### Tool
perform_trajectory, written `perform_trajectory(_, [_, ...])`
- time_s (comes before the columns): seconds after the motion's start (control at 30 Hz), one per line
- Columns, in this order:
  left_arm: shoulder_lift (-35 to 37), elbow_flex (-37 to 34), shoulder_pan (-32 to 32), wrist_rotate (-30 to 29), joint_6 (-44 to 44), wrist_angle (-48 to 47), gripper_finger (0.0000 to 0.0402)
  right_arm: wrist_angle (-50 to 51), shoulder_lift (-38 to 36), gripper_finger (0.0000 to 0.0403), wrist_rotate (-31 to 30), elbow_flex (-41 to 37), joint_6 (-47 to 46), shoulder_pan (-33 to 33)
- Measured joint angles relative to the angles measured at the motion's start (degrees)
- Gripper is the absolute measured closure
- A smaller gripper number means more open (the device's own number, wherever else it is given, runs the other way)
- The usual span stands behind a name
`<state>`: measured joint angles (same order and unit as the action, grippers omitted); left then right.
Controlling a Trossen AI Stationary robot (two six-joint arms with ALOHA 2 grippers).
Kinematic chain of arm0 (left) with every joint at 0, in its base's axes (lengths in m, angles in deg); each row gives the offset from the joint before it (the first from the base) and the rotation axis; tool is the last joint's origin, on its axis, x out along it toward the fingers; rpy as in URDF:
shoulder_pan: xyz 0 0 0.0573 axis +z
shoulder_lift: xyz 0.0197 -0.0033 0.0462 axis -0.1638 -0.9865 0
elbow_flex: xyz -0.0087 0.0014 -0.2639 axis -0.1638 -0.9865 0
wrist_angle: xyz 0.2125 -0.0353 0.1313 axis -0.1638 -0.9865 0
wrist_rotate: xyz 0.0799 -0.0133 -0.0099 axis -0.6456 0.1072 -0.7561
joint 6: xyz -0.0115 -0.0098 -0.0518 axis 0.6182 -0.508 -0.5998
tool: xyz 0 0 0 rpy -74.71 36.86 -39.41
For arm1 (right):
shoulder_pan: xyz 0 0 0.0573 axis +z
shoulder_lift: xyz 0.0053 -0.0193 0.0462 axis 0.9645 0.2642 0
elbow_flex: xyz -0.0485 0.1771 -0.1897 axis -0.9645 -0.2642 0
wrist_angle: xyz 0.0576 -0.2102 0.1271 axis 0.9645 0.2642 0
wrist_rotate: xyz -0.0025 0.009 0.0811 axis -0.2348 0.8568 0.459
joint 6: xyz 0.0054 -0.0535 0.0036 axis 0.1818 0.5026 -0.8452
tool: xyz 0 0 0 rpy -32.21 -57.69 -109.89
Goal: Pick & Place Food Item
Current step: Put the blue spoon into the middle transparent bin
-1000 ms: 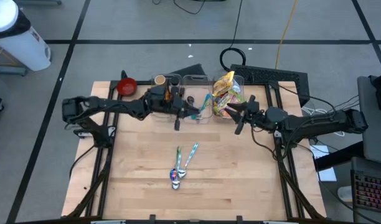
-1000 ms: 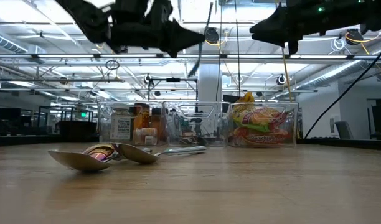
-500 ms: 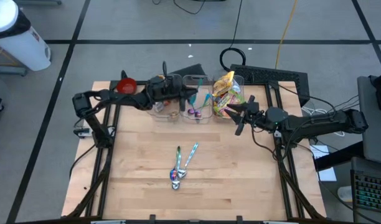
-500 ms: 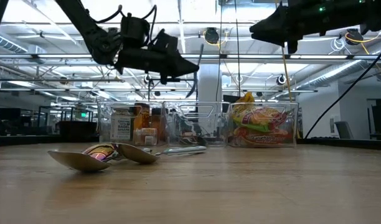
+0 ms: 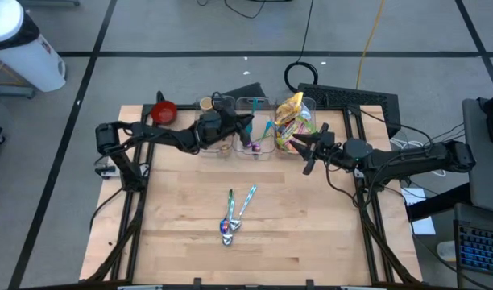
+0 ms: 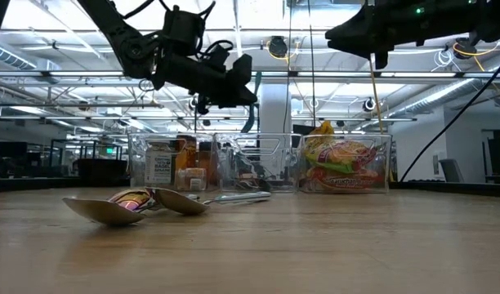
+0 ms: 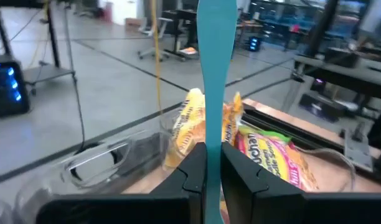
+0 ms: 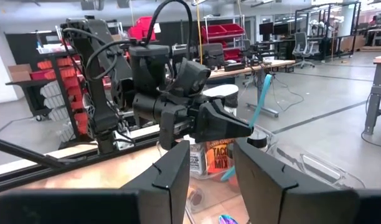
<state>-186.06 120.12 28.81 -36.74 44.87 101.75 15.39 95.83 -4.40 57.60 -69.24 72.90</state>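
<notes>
A: High view: where is the spoon (image 5: 257,129)?
B: Pinched in the left gripper (image 5: 245,126), held over the middle bin (image 5: 254,103) at the table's (image 5: 311,234) far edge.
A: Looks?
B: Slim teal handle, upright between the fingers (image 7: 192,171).
A: Advice?
B: Lower it straight into the bin, then release. Right gripper (image 5: 299,143) waits spread beside the snack bin (image 5: 309,107).

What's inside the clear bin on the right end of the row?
The right bin holds colourful snack packets, heaped above its rim; whatever lies beneath them is hidden. The right end effector hovers open beside it.
</notes>
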Motion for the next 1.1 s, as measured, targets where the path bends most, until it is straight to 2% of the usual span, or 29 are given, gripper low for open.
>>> perform_trajectory(0.37, [-2.6,0.4,0.2,-1.4,-3.5,-1.6,0.0383,-0.3,0.0,0.0287,0.0,0.0,-0.1,0.0])
perform_trajectory(0.53, [-5.5,3.8,0.5,-1.5,-4.4,-4.5,0.0369,-0.3,0.0,0.0287,0.0,0.0,-0.2,0.0])
perform_trajectory(0.77, [-8.3,8.8,0.5,1.1,-4.2,-11.4,0.0377,-0.2,0.0,0.0287,0.0,0.0,-0.2,0.0])
perform_trajectory(1.1, [-8.4,8.8,1.5,0.6,-4.7,-13.1,0.0334,0.1,0.0,0.0287,0.0,0.0,-0.2,0.0])
